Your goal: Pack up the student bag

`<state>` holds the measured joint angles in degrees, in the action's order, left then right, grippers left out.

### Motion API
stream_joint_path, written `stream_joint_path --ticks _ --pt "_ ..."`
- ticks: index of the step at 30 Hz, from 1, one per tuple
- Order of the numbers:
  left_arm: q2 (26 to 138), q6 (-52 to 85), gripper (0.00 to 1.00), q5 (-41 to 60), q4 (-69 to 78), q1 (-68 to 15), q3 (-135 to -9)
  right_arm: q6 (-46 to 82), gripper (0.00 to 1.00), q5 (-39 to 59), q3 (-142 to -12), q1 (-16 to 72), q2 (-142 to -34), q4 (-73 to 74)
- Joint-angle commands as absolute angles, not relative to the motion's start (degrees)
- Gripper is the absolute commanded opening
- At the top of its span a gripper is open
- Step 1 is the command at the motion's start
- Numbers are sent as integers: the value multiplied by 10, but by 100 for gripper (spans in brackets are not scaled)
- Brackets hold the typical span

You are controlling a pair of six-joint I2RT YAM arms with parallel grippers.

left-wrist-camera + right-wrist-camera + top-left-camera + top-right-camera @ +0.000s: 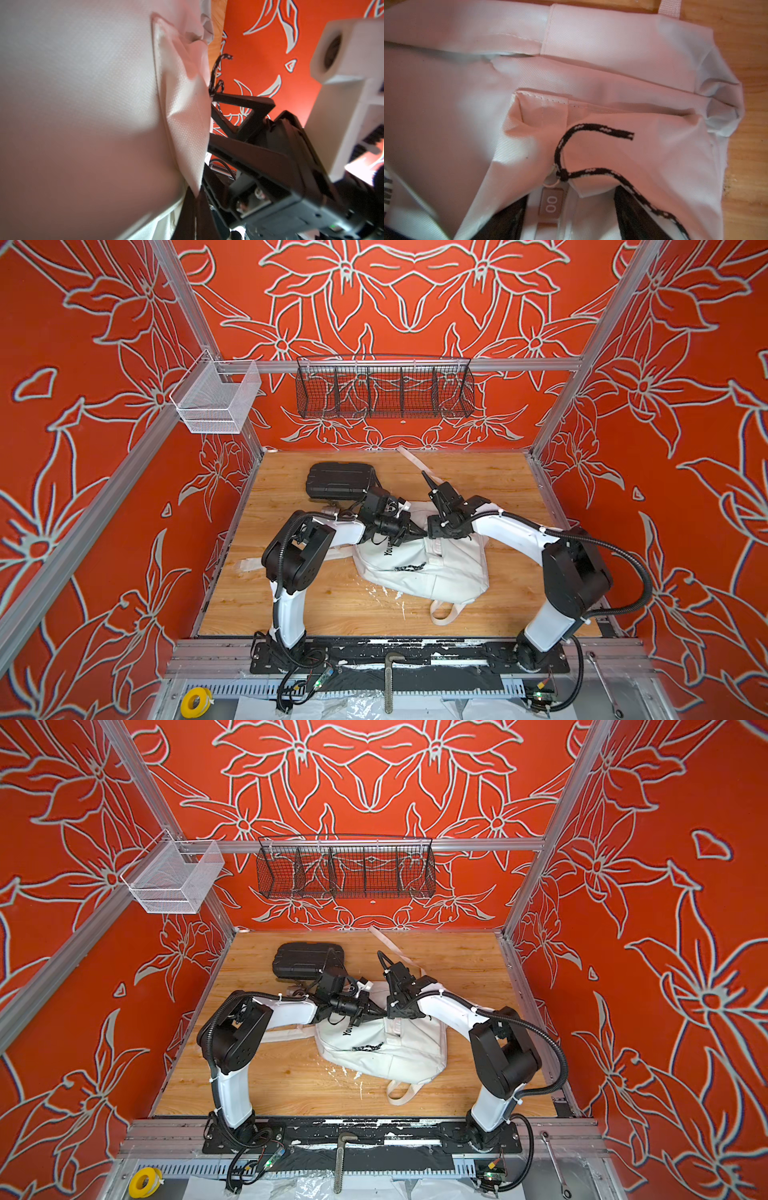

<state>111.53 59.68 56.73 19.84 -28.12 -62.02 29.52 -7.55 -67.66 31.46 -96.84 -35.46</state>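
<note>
Pinching student bag [440, 572] fabric between closed jaws of the left gripper [196, 195]; straddling its zipper slider [551, 204] with jaws of the right gripper [569, 216] apart.

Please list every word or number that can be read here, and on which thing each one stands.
"YOU": black print on the student bag; the rest is hidden.
"00": small tag by the zipper ring.
Too small to read: the second print line on the bag.

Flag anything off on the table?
Yes: white flecks scatter on the wooden table beside the student bag, like chipped paint or scrape marks. The bag lies slumped and skewed, with one strap trailing to the back wall.
</note>
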Motion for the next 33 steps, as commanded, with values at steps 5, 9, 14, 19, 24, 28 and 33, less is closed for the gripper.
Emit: stream_joint_path --ticks 5,9,14,19,24,28,33 --pt "1069 645 0 640 327 -260 -658 327 73 -196 -618 288 -1062 -492" --pt "1067 674 0 640 357 -264 -655 326 74 -212 -676 287 -1105 -520" --pt "1057 678 0 632 355 -266 -663 309 75 -232 -722 289 -1148 -556" --pt "1038 508 0 599 130 -259 -699 294 75 -165 -749 287 -1055 -545" --pt "1053 448 0 584 57 -255 -700 263 75 -100 -781 287 -955 -539" --pt "1050 450 0 575 63 -255 -692 253 74 -77 -775 287 -945 -558" --pt "1037 447 0 566 55 -255 -692 270 73 -63 -721 293 -945 -560"
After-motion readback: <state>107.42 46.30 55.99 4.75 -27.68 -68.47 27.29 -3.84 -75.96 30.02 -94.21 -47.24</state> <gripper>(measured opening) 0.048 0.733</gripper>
